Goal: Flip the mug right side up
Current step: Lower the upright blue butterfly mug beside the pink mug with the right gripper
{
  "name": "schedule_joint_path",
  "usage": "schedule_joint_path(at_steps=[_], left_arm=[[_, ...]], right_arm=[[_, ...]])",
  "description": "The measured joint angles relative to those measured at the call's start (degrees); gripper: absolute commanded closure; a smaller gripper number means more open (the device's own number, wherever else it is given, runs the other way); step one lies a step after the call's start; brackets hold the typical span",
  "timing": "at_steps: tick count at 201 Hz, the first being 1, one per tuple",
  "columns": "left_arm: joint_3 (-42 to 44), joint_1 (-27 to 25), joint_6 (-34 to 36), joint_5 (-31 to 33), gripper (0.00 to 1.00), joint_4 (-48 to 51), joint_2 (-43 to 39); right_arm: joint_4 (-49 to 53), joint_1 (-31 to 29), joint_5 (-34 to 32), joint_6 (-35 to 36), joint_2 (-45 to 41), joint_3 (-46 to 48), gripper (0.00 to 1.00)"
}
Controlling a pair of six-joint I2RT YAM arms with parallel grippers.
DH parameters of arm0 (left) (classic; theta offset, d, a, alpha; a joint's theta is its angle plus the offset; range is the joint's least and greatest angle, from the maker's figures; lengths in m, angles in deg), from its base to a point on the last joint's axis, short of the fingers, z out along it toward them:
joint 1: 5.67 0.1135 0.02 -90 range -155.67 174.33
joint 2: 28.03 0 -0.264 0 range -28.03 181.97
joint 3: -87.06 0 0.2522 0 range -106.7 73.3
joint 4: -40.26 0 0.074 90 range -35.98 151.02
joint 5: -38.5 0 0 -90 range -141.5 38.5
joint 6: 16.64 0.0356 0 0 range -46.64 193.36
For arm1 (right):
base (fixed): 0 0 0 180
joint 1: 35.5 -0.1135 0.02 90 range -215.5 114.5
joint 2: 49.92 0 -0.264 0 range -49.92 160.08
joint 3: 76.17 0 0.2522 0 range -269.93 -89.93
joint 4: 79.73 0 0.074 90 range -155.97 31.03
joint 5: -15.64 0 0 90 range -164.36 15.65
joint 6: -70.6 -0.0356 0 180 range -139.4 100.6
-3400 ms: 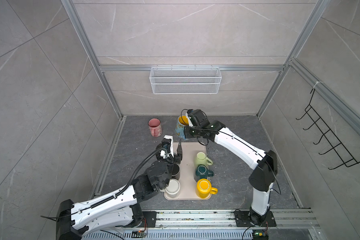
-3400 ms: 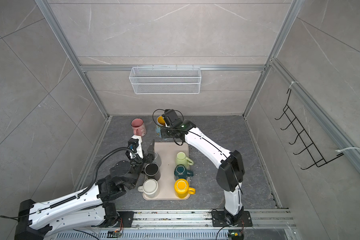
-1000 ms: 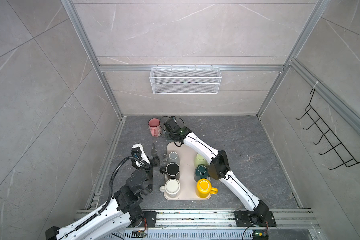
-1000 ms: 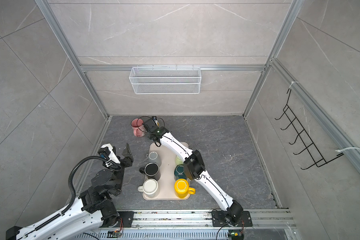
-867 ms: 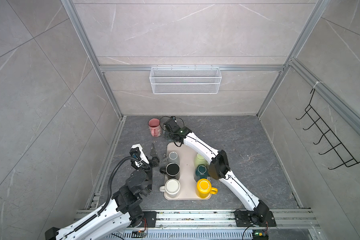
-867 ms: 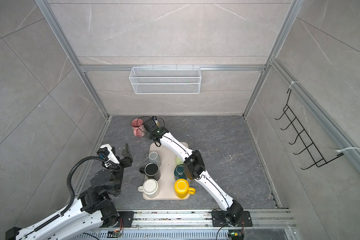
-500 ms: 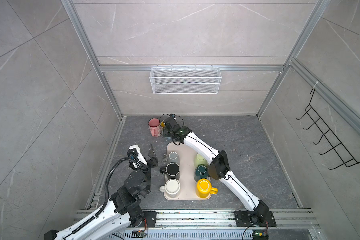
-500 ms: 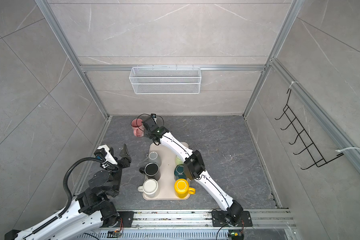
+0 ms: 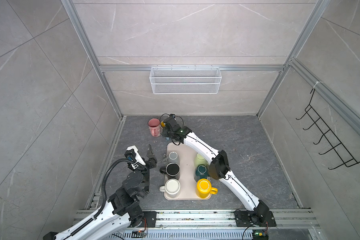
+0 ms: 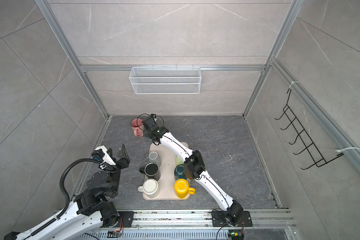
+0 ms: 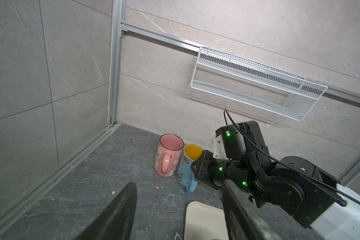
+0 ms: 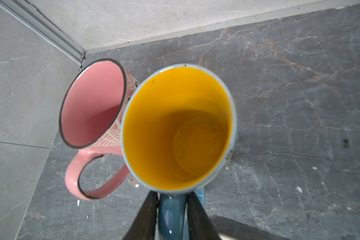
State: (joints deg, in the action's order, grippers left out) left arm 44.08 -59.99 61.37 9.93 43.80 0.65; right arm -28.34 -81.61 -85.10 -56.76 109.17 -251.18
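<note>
The blue mug [image 12: 179, 128] stands mouth-up on the bench [image 12: 299, 104], so only release looks left; right gripper [image 12: 172, 194] straddles its handle [image 12: 172, 216], pinching or not I can't tell, left gripper [image 11: 179, 185] open.

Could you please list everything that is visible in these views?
pink mug: 1, pink, upright, back left corner.
blue mug: 1, blue, yellow inside, upright, beside pink mug.
tray: 1, beige, centre front.
grey mug, black mug, white mug: 1 each, tray's left column.
light green mug, teal mug, yellow mug: 1 each, tray's right column.
wire basket: 1, white, back wall.
hook rack: 1, black, right wall.
left pincer: 1, black, open, left of tray.
right pincer: 1, black, flanking blue mug's handle.
</note>
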Motion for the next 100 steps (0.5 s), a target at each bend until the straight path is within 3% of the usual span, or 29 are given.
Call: schedule_joint_path(at_steps=[15,48,100], left_arm=[[0.02,0.00,-0.13,-0.02,0.33,0.02,0.00],[0.00,0.00,-0.26,-0.04,0.33,0.02,0.07],[0.00,0.00,-0.52,-0.31,0.33,0.04,1.40]], right_arm=[[0.02,0.00,0.24,-0.13,0.00,0.00,0.64],[0.26,-0.02,1.16,0.76,-0.02,0.00,0.42],[2.86,-0.02,1.79,3.04,-1.97,0.00,0.32]])
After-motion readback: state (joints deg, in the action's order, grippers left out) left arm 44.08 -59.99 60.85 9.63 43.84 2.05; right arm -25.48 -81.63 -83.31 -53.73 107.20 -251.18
